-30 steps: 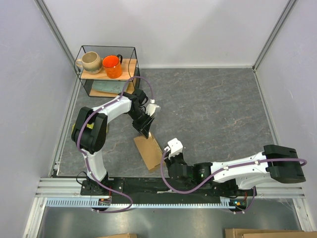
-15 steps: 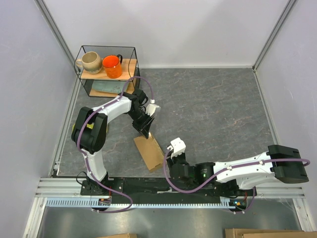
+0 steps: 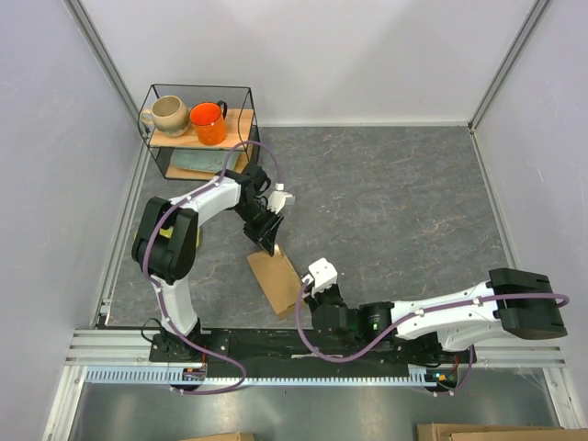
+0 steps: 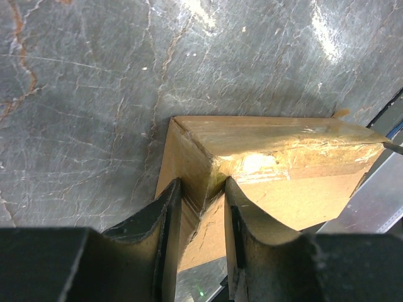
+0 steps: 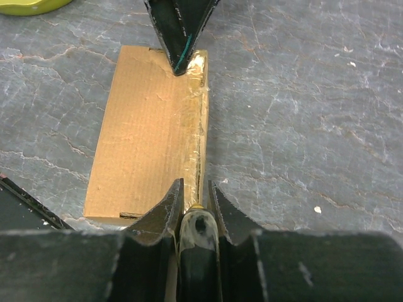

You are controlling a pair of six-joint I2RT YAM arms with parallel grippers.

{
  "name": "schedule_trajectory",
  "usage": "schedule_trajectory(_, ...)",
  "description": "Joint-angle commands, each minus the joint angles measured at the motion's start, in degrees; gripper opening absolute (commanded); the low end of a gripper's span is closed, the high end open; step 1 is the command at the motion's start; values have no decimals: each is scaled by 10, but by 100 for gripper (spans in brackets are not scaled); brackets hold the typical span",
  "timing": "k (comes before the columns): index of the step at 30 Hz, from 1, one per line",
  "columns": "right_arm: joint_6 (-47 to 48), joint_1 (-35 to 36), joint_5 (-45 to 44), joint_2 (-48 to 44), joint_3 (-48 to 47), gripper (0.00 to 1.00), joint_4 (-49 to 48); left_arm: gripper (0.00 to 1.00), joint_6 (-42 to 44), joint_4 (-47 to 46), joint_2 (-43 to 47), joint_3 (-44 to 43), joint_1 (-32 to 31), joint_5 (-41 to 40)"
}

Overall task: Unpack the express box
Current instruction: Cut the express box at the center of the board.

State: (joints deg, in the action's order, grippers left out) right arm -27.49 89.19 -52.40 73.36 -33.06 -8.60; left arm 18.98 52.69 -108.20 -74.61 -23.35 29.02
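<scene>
At the far left a wire shelf (image 3: 197,129) carries a beige mug (image 3: 168,115) and an orange mug (image 3: 209,122). My left tool (image 3: 267,234) is at the far end of the express box (image 3: 276,280), with its fingers (image 4: 165,211) clamped on a cardboard edge beside the clear tape. The box lies slanted on the grey surface (image 3: 395,202), close to my bases, between both tools. My right tool (image 3: 310,292) is at the near end. It is closed around a dark slim object (image 5: 198,229) that touches the taped edge.
</scene>
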Motion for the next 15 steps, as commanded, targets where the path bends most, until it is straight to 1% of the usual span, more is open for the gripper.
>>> schedule_trajectory(1,54,-2,47,31,13,0,-36,2,48,-43,-19,-1,26,-54)
schedule_trajectory(5,93,-17,67,70,17,0,-88,2,61,-18,-24,-4,26,-7)
schedule_trajectory(9,108,-39,91,112,23,0,-145,2,81,-6,-28,-2,26,8)
schedule_trajectory(15,131,-66,121,158,24,0,-192,2,110,8,-37,7,25,38)
